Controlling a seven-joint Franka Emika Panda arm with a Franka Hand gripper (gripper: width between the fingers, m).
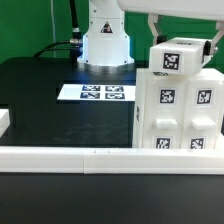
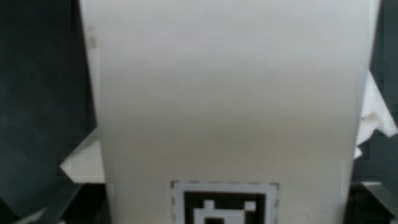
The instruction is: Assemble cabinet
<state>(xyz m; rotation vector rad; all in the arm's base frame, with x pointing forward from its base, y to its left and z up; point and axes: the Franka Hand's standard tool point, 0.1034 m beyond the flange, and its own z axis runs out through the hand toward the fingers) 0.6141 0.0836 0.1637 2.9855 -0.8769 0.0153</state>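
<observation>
The cabinet (image 1: 178, 100) stands at the exterior view's right, a tall white box with several black-and-white tags on its front panels. A smaller white tagged top panel (image 1: 173, 58) sits on top of it. My gripper (image 1: 186, 42) comes down from above and is closed on this top panel. In the wrist view the white panel (image 2: 222, 100) fills the picture between my jaws, with one tag (image 2: 226, 206) near them. My fingertips are mostly hidden at the panel's edges.
The marker board (image 1: 96, 93) lies flat on the black table, left of the cabinet. A long low white rail (image 1: 70, 156) runs along the front edge. The robot's white base (image 1: 106, 40) stands at the back, before a green backdrop.
</observation>
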